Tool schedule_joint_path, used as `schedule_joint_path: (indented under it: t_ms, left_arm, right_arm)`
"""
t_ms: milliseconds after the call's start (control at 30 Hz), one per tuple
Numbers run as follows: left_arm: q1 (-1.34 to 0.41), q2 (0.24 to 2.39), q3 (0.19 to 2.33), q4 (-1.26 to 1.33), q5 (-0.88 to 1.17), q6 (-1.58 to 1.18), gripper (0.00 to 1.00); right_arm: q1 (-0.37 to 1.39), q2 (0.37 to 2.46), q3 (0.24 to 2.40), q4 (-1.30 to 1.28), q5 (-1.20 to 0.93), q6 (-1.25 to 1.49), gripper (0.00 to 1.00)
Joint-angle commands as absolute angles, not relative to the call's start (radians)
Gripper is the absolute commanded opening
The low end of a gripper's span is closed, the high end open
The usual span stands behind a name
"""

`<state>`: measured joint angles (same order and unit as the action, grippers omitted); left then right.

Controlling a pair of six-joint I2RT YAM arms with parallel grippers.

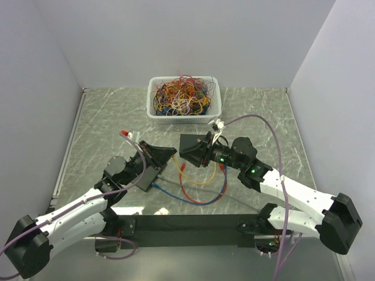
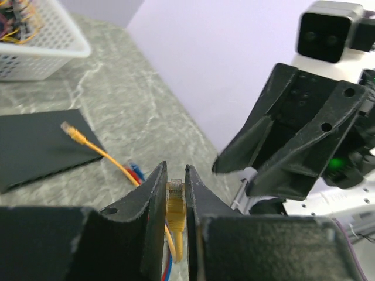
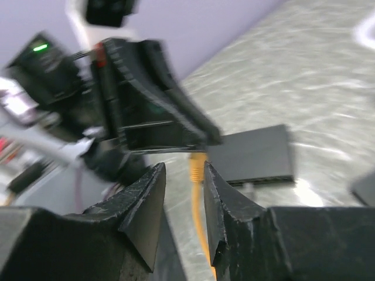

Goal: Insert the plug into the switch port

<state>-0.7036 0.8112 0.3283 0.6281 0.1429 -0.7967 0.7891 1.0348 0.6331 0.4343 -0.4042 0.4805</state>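
Observation:
My left gripper (image 2: pixel 176 170) is shut on a yellow plug (image 2: pixel 176 202), pinched upright between its fingertips with the cable hanging below. The same plug shows in the right wrist view (image 3: pixel 196 164) under the left gripper (image 3: pixel 158 99). The black switch (image 3: pixel 252 155) lies flat on the table just beyond, ports along its near edge. It is the dark slab in the left wrist view (image 2: pixel 35 146) and probably the black square in the top view (image 1: pixel 188 143). My right gripper (image 3: pixel 183 170) is open and empty, facing the left gripper (image 1: pixel 169 153) from close by.
A second yellow plug (image 2: pixel 69 127) rests on the switch's edge. Red (image 1: pixel 187 190) and blue (image 1: pixel 176 196) cables loop on the table between the arms. A white basket (image 1: pixel 150 93) full of tangled wires stands at the back. Walls close in the left, right and back sides.

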Motion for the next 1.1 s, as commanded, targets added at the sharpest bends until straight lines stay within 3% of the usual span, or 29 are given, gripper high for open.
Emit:
schedule_joint_path:
  t_ms: [0,567,1067]
  left_arm:
    - [-0.706,0.790,0.305,0.820,0.210,-0.776,0.01]
    - [-0.706,0.767,0.265,0.928,0.255,-0.793,0.00]
    - [-0.706,0.804,0.264,0.979,0.270,-0.815,0.01]
  right_arm:
    - [0.784,1.055,0.643,0.567,-0.603,0.508,0.39]
    - [0.778,1.149,0.658,0.614,-0.644,0.531,0.44]
    - [0.776,1.170,0.664,0.650,-0.664,0.560,0.40]
